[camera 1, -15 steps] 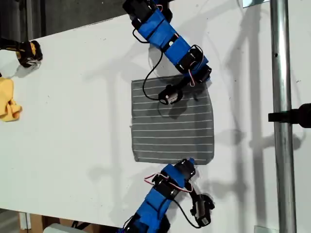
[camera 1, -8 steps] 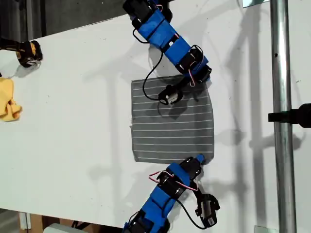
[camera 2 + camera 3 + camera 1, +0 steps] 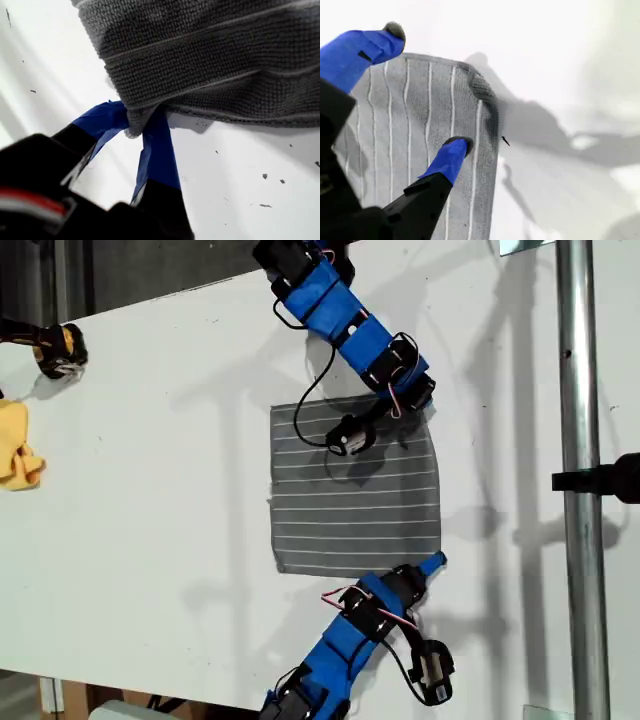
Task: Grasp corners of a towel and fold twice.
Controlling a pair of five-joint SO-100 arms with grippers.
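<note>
- Just now, my first gripper [image 3: 432,564] has not moved. It stayed at the corner at 1 o'clock of the cloth in the exterior view.
- Its wrist view shows the two blue fingers [image 3: 157,150] pressed together on that corner, with the grey tip bunched between them.
- My second gripper [image 3: 415,398] has swung along the near edge. It is at the corner at 5 o'clock of the towel, jaws spread, with one fingertip [image 3: 455,147] resting on the cloth and the other raised above it.
- I judge that one corner is secured and the other is not yet pinched, so the first fold cannot begin.
- Otherwise the towel lies flat and unfolded near the middle of the white tabletop [image 3: 150,490].
- This tabletop is smooth and mostly bare, with small dark specks visible in the first wrist view.
- A yellow cloth [image 3: 15,455] sits at 9 o'clock of the exterior view, well apart from the towel.
- Also, a metal pole [image 3: 578,540] stands at 3 o'clock.
</note>
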